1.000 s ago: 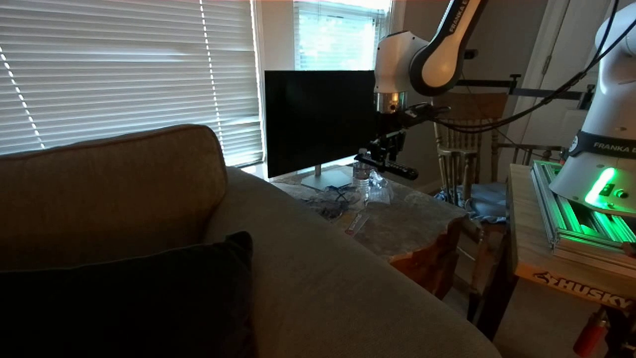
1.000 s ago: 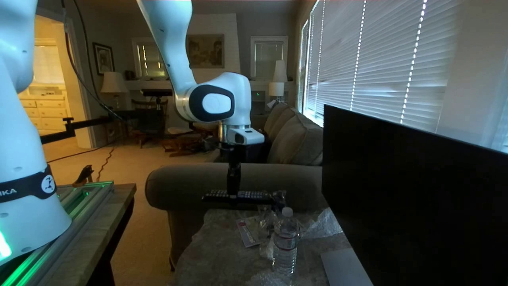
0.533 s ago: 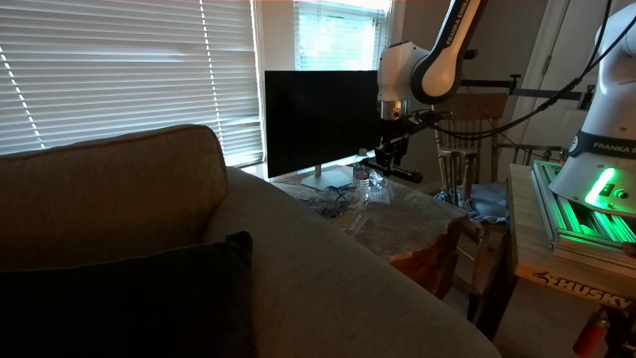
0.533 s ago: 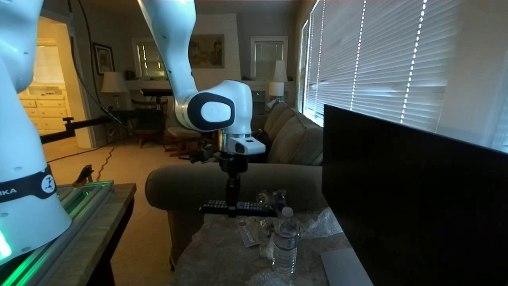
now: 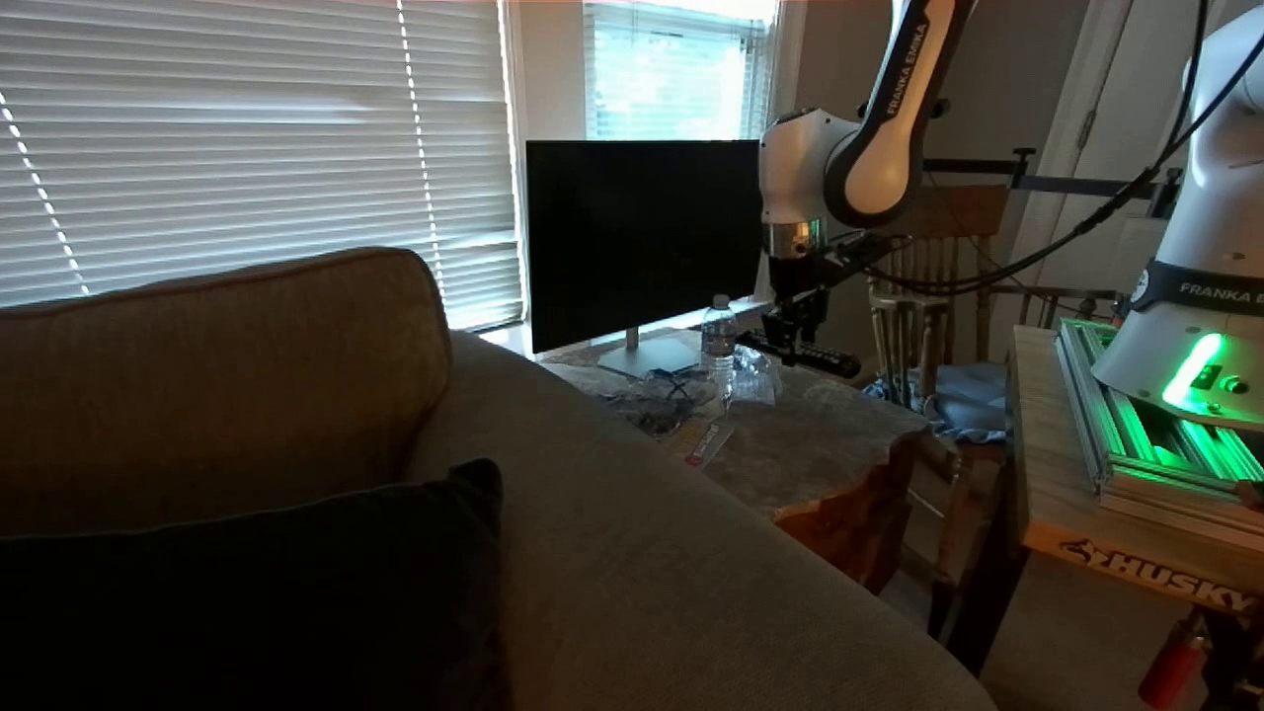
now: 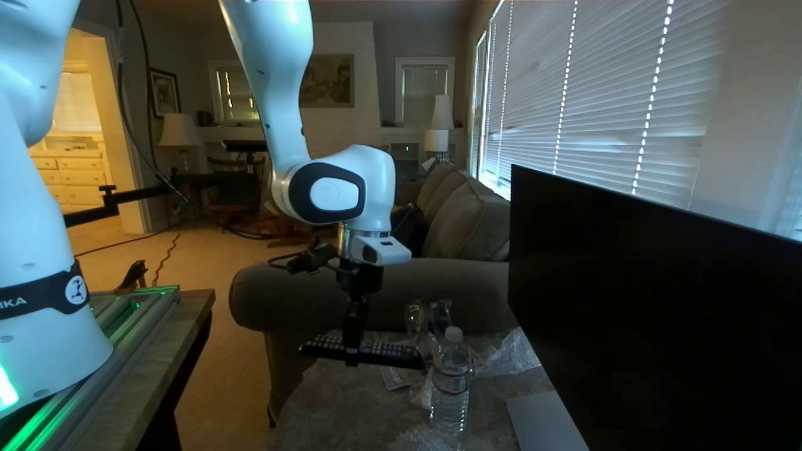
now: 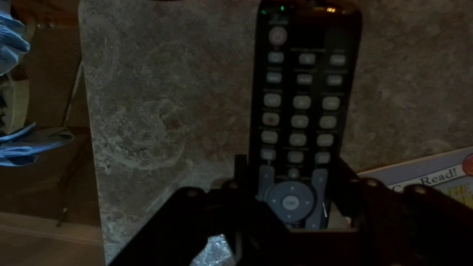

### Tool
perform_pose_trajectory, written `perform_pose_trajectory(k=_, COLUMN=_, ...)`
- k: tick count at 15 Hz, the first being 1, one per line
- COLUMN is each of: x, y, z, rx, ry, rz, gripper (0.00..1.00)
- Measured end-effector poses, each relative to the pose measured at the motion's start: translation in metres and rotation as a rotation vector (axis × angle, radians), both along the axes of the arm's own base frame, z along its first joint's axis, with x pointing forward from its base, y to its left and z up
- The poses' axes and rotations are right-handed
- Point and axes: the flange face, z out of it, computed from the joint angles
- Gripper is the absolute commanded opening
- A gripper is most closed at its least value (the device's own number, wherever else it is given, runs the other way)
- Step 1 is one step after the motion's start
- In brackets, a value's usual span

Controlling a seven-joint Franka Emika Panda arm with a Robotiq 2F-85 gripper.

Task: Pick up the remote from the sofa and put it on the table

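The white arm [image 6: 282,100] has black cables [image 5: 1106,209], black fingers [image 6: 354,322] and FRANKA EMIKA lettering [image 5: 907,70].

Black remote [image 7: 300,111] — mottled grey-brown table [image 7: 177,92] — tan sofa [image 5: 592,523].

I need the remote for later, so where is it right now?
In an exterior view, the remote is held by the gripper, over the table, below centre and left of the water bottle.

Gripper [image 6: 352,354] downward below bent arm [image 6: 332,185]
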Motion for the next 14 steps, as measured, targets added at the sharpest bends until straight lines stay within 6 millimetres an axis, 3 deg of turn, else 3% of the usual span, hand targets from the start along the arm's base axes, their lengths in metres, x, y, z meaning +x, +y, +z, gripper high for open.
perform_pose_trajectory(k=14, x=-0.013, y=-0.069, z=-0.043, rx=-0.158, ry=-0.076, rz=-0.016, gripper=0.29)
